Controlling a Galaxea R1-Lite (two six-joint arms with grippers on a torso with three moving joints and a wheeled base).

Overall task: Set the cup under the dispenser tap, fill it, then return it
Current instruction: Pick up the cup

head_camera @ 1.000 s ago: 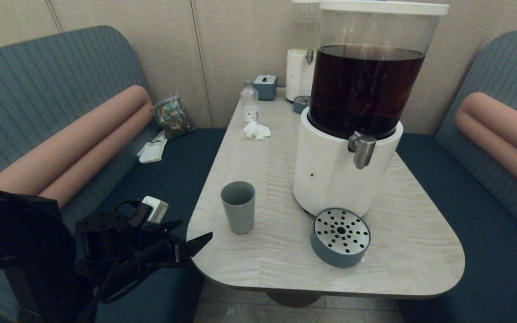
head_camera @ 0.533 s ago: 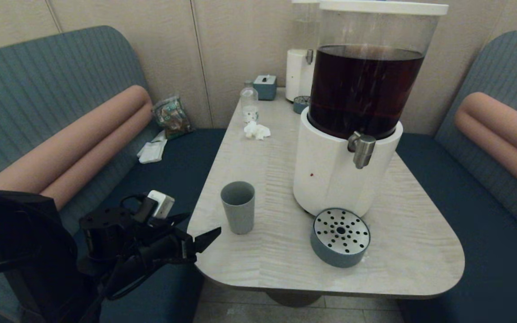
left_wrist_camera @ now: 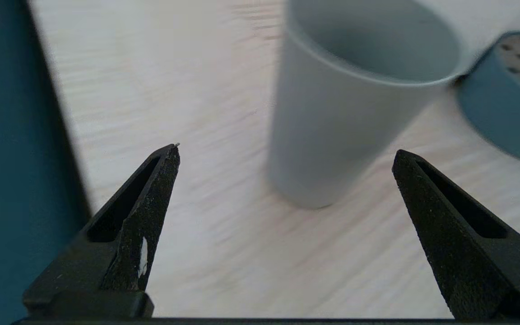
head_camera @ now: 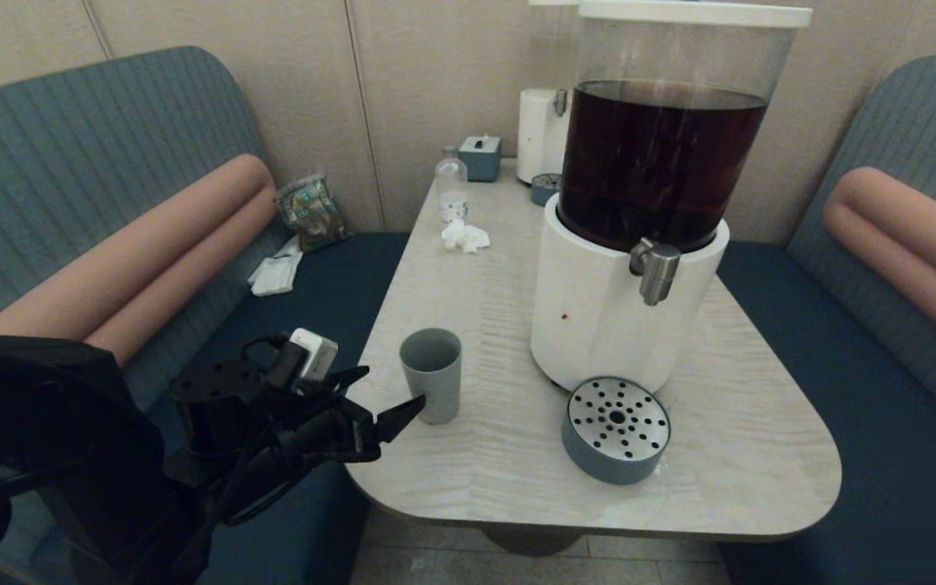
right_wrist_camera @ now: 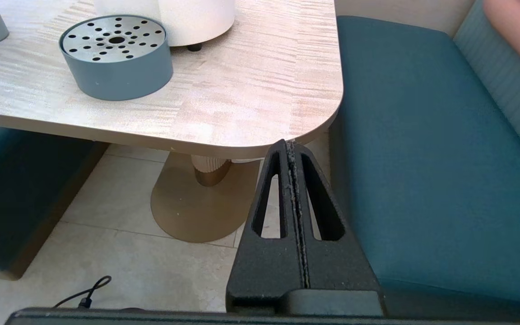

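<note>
At the near left corner of the table [head_camera: 517, 479], the left gripper [head_camera: 391, 394] reaches in low from the bench side, its black arm coming up from the lower left of the head view. Its two fingers are spread wide apart and point toward the cup [head_camera: 431, 374]. One fingertip [head_camera: 413, 404] is just beside the lower wall of the cup, and I cannot tell if it touches. The other fingertip sits nearer the table's left edge, apart from the cup. From the left wrist view, the cup [left_wrist_camera: 355, 99] stands ahead of the gripper [left_wrist_camera: 285, 149], between the lines of the two fingers but nearer to one of them, and nothing is held.

The cup is upright on the table, open side up, to the left of the large dispenser [head_camera: 639, 219]. It is well apart from the dispenser tap [head_camera: 656, 270], which sticks out from the white base above the round blue-grey tray [head_camera: 616, 431] with the perforated steel top. This tray sits at the foot of the dispenser, to the right of the cup.

The right gripper [right_wrist_camera: 292, 146] is parked low beside the near right corner of the table, over the floor and next to the blue bench seat [right_wrist_camera: 427, 149]. Its fingers are pressed together with nothing between them.
</note>
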